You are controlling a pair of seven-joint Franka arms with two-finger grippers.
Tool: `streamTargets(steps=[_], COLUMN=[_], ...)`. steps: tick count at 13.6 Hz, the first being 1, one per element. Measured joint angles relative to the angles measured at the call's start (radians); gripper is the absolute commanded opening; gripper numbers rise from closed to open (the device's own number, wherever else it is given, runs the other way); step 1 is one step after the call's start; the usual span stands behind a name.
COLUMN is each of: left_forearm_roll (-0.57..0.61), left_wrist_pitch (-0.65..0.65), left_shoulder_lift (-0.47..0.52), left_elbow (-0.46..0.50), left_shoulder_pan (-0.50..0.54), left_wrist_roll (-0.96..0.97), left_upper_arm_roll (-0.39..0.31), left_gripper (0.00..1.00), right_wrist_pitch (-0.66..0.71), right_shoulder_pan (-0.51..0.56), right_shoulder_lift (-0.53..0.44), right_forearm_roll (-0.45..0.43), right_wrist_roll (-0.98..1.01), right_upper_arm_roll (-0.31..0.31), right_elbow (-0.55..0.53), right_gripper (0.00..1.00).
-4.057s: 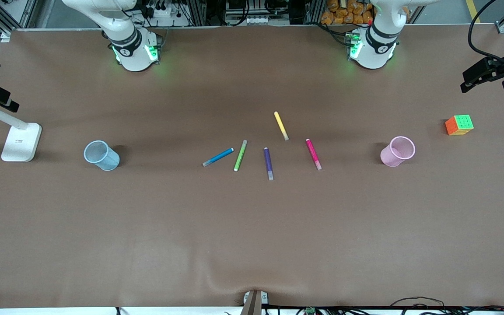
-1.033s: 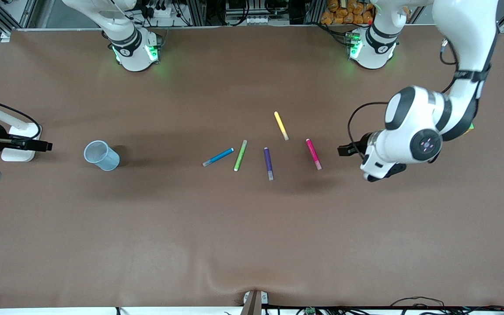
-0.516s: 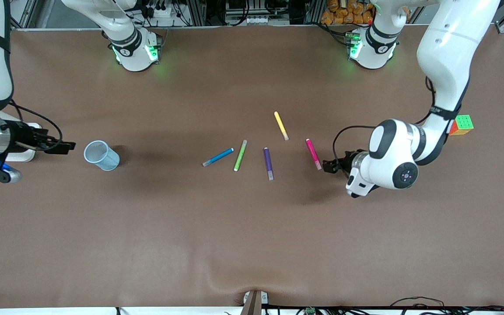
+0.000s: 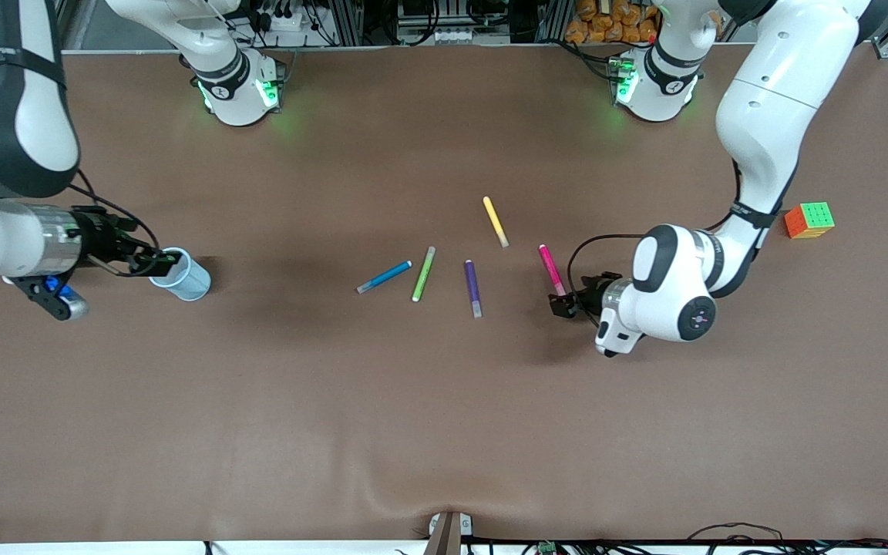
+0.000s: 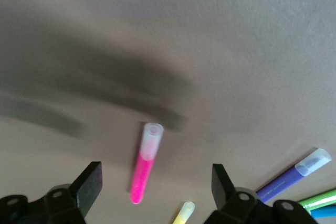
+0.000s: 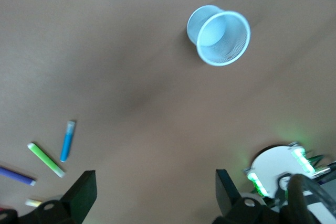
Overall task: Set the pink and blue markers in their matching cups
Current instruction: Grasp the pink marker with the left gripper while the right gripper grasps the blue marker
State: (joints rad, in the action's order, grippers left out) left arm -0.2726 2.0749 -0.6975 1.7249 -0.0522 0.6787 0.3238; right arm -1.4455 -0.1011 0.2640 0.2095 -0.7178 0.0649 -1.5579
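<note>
Currently at the approach step: no marker lifted, neither cup filled. Front view: find the left hand (image 4: 562,305) low over the tabletop (image 4: 444,416), right at the pale tip of the pink marker (image 4: 550,270), which lies flat, nearest of the row to the left arm's end. Find the right hand (image 4: 160,264) poised over the rim of the blue cup (image 4: 191,285), upright toward the right arm's end; note the blue marker (image 4: 385,277) lying well apart from that cup, beside the green pen (image 4: 423,274), purple pen (image 4: 472,287) and yellow pen (image 4: 495,220). Pink cup not visible, likely hidden under the left arm. Left wrist view: fingers (image 5: 90,182) spread wide, nothing held, pink marker centred between them. Right wrist view: fingers (image 6: 84,187) likewise spread and empty, blue cup below, open mouth up. Next, by judgement: lower the left hand, straddle the marker barrel, close squarely to prevent rolling, lift, then carry to the pink cup. Redirect the right hand toward the blue marker.
</note>
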Motion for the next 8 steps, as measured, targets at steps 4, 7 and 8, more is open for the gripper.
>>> streamTargets(steps=[4,7,8], left_forearm_roll=[0.006,0.045,0.049], left_wrist_pitch=[0.019,0.019,0.019], left_shoulder_lift=[-0.013,-0.016,-0.018], left_elbow=[0.0,0.001,0.002], left_shoulder_pan=[-0.044,-0.043,-0.043], left_wrist_roll=[0.035,0.035,0.035], left_upper_arm_roll=[-0.026,-0.044,-0.044], left_gripper=[0.75,0.72,0.71], right_wrist_pitch=[-0.092,-0.183,-0.199], right_shoulder_pan=[-0.063,-0.132,-0.158], right_shoulder_lift=[-0.055,-0.083,-0.087], right_forearm_roll=[0.004,0.005,0.005], right_wrist_roll=[-0.139,-0.276,-0.322], right_upper_arm_roll=[-0.003,-0.005,-0.006], right_elbow=[-0.113,-0.198,-0.217], right_gripper=[1.0,1.0,1.0])
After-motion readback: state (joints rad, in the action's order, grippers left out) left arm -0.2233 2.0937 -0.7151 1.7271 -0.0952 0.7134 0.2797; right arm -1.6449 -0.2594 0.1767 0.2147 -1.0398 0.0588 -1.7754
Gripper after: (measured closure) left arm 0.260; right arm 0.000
